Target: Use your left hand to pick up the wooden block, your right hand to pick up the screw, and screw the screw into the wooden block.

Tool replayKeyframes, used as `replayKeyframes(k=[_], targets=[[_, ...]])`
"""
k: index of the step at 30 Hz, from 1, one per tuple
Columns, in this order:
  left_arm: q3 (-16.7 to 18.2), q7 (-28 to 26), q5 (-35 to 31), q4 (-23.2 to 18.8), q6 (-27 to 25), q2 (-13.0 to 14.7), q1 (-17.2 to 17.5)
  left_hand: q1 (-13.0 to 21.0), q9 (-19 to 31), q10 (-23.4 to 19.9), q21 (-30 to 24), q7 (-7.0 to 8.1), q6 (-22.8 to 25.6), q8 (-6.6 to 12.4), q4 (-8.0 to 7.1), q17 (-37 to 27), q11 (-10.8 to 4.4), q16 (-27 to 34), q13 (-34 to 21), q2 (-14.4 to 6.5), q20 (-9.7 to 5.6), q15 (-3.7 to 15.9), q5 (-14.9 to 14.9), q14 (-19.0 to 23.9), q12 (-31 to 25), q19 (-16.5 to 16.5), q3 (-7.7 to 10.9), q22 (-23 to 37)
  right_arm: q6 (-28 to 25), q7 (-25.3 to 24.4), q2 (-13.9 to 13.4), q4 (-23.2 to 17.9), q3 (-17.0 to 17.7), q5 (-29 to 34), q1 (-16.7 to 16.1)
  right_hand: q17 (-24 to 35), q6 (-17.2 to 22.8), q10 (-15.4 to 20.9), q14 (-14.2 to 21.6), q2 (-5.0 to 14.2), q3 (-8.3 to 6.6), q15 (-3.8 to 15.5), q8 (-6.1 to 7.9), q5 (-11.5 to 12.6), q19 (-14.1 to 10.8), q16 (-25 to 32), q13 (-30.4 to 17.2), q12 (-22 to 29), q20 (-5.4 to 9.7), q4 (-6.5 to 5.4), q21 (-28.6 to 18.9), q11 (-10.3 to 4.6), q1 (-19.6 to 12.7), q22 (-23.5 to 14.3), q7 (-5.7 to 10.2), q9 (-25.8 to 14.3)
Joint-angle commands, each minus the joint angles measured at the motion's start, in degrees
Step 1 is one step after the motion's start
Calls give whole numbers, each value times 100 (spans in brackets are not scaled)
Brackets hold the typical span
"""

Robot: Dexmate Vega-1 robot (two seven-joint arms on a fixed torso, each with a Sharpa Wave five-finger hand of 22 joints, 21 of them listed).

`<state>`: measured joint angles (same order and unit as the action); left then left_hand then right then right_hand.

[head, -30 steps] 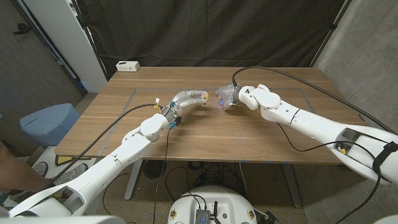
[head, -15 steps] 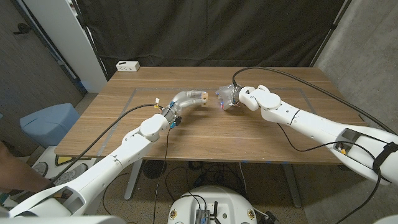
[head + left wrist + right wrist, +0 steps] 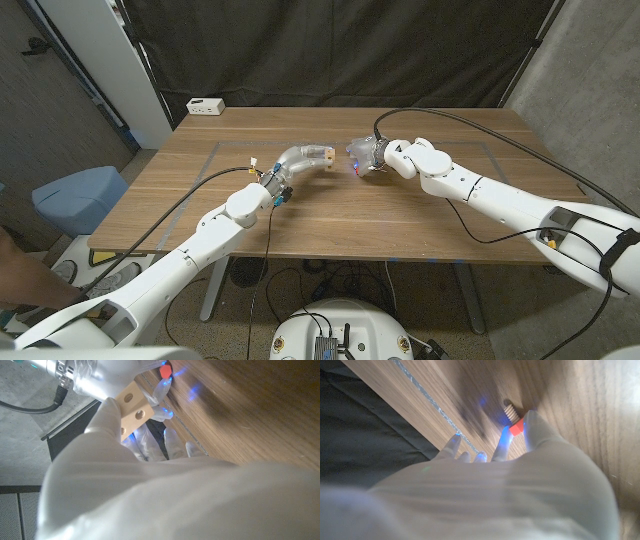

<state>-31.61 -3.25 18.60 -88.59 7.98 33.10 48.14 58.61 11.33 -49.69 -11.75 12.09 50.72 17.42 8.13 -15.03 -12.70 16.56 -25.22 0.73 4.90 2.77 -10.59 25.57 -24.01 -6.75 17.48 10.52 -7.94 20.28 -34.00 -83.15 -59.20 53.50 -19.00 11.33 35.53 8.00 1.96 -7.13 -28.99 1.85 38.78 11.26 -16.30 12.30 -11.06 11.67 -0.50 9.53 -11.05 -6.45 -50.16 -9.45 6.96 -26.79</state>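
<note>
- The wooden block (image 3: pixel 131 406), pale with two round holes in one face, sits in the fingers of the left hand (image 3: pixel 300 157), held up off the wooden table (image 3: pixel 240 215) near its middle.
- In the left wrist view the left hand's fingers are wrapped around the block's lower part, and its holed face looks back toward the wrist camera.
- The right hand (image 3: pixel 366 155) is just beside the block, on the side away from the left arm, with a small gap between the two hands.
- The screw (image 3: pixel 514 420) has a red head and a pale ribbed shaft. It is pinched at the head between two fingertips (image 3: pixel 536 419) of the right hand; the other fingers are spread apart.
- In the right wrist view the screw's shaft points away from the fingertips, out past them. Whether its tip touches the table I cannot tell.
- From the block, the screw's red head shows close by in the left wrist view, just beyond the holed face.
- My judgement: the coming move depends on lining the screw's long axis up with one hole. The shaft looks pointed away from the block, so it is not yet on line with a hole.
</note>
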Motion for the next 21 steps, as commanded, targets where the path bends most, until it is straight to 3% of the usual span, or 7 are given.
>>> replayKeyframes(k=[1,6,21], targets=[[-14,-15,-22,-10,-14,-15,-8,-90,40,-56,-21,38,258,36,-36,-10,-3,36,-477,-142,11,668,-29,-11,-106,14,-2,22,52,-127,-34,-18,47,-47,-32,22,83,95,112,-8,-72,72,80,16,-89,30,-10,33,103,-2,-34,21,-104,-19,-11,-54],[-20,-5,-22,-4,-3,-21,-12,-93,41,-61,-22,38,259,35,-37,-10,-3,36,-480,-146,6,670,-31,-12,-105,14,-5,22,61,-156,-57,-59,65,-46,-47,22,143,172,189,-14,-91,143,180,15,-190,36,-10,35,304,2,-42,73,-124,-10,-55,-111],[-32,-13,-43,-32,26,-27,12,-100,42,-67,-23,38,264,31,-32,-6,-3,34,-490,-150,9,671,-34,-12,-93,19,-20,23,-77,-134,-161,-366,189,25,-164,26,189,242,271,-15,-119,180,292,13,-246,35,-9,30,376,3,-22,90,-152,-3,-41,-180]])
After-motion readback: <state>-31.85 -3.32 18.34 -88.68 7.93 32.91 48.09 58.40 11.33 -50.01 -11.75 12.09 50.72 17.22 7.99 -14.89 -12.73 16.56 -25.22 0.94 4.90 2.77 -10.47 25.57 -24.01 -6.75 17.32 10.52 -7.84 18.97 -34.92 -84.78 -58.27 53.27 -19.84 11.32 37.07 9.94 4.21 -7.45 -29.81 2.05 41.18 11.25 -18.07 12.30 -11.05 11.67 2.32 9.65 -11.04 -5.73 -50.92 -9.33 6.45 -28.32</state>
